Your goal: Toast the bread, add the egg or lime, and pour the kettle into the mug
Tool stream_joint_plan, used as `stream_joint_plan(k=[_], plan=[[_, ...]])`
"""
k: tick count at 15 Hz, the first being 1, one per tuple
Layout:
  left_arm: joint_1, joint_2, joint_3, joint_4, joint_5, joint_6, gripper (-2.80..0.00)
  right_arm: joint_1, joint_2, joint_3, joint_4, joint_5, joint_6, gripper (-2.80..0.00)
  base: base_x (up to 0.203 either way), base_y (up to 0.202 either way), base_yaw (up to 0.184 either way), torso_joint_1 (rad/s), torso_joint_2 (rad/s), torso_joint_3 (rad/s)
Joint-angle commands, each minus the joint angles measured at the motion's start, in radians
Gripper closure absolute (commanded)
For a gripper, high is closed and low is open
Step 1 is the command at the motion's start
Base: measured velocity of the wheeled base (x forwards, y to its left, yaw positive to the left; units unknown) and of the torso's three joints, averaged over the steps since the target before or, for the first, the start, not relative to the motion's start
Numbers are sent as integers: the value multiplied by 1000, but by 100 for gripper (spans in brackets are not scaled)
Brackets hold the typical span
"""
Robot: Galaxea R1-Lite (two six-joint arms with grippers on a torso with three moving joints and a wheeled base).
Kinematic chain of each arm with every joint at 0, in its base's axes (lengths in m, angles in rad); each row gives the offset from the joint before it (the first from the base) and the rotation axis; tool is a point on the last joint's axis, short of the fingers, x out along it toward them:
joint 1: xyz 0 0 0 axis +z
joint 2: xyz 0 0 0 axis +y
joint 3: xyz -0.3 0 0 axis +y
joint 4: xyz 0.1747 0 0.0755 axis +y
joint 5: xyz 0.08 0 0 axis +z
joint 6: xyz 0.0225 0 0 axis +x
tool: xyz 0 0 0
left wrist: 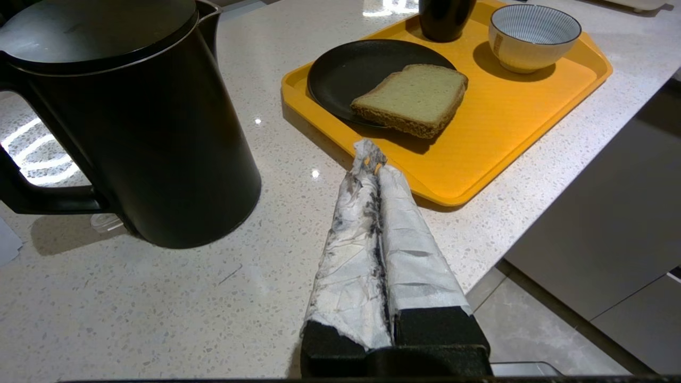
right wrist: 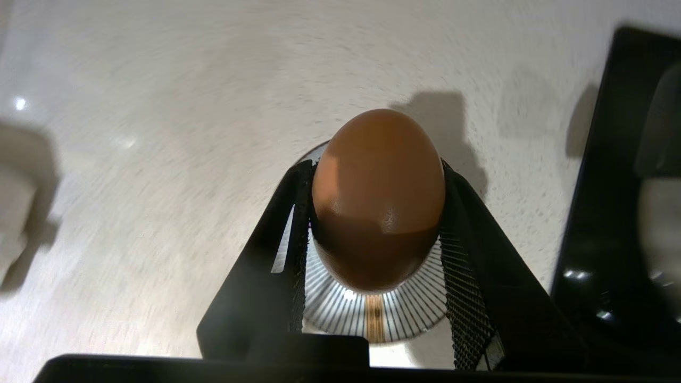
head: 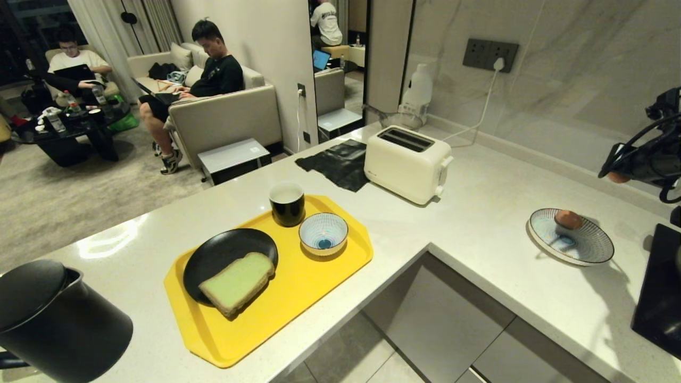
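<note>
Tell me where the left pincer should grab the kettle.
Grip the kettle by its loop handle, on the side away from the yellow tray. The body looks too wide and smooth; the handle's upright bar is slim. Probably come in level from that side, opening the shut left pincer first.

Bare pale speckled tabletop (head: 479,223) lies open between the cream two-slot toaster (head: 407,162) and the striped shallow plate (head: 572,236); the yellow plastic tray (head: 330,276) is crowded.

Yellow tray (head: 330,271), black kettle (head: 58,324), pale-green bread (head: 238,282), brown egg (right wrist: 379,199), seemingly blue-striped bowl (head: 323,234).
</note>
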Motion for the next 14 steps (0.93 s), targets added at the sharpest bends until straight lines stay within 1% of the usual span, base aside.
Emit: stream_joint_plan(k=[1,3,4,5,6,7,9,12,13,14], plan=[[0,-3,0,0,0,0,0,31,-122,7,14,35,-101,0,0,0,0,0,0,0],[0,-3,-1,0,0,0,0,36,-174,-9,14,162,-163,0,0,0,0,0,0,0],[0,-3,0,0,0,0,0,37,-196,-10,15,210,-219,0,0,0,0,0,0,0],[0,-3,0,0,0,0,0,39,-209,-2,16,221,-277,0,0,0,0,0,0,0],[0,-3,0,0,0,0,0,40,-234,26,18,225,-322,0,0,0,0,0,0,0],[0,-3,-1,0,0,0,0,40,-263,69,18,225,-343,0,0,0,0,0,0,0],[0,-3,-1,0,0,0,0,47,-336,168,20,225,-356,0,0,0,0,0,0,0],[0,-3,0,0,0,0,0,144,-443,293,65,191,-360,0,0,0,0,0,0,0],[0,-3,0,0,0,0,0,179,-471,312,97,168,-361,0,0,0,0,0,0,0],[0,-3,0,0,0,0,0,191,-487,313,110,153,-367,0,0,0,0,0,0,0]])
